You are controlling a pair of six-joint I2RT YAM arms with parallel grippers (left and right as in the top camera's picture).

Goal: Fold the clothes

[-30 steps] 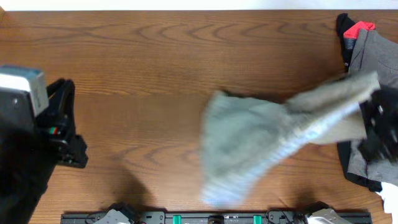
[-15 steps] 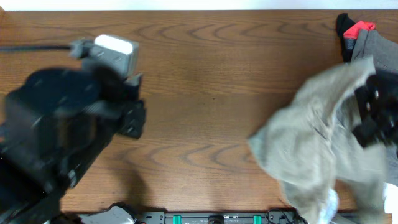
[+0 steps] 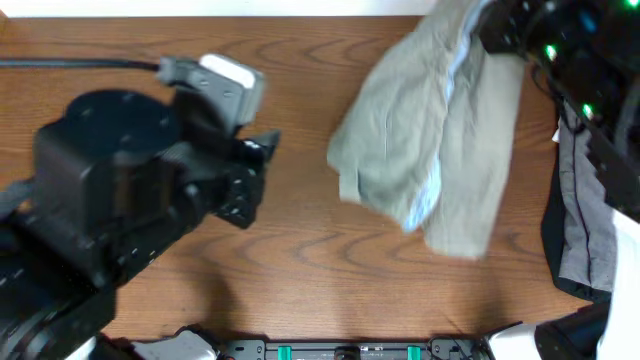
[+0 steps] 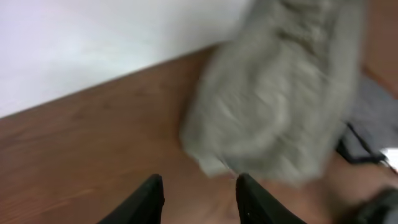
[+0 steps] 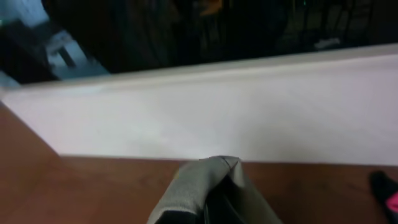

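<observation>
The khaki shorts [image 3: 440,130] hang in the air over the far right part of the table, their pale blue lining [image 3: 432,190] showing along one fold. My right gripper [image 5: 217,190] is shut on their top corner near the table's far edge, and the cloth [image 5: 199,186] drapes over its fingers and hides them. In the overhead view the right arm [image 3: 560,50] sits at the top right. My left gripper [image 3: 262,180] is left of the shorts and apart from them. Its fingers [image 4: 149,199] stand open with only bare wood between them, and the blurred shorts [image 4: 280,106] lie ahead.
A darker grey garment [image 3: 590,230] lies at the table's right edge, seen also in the left wrist view as a grey garment [image 4: 373,118]. A bit of red cloth [image 5: 392,202] shows at the far right. A white wall [image 5: 249,124] borders the table's far edge.
The right gripper has carried the shorts from the right side up to the far edge. The left arm swung in toward the table's middle and its jaws opened.
</observation>
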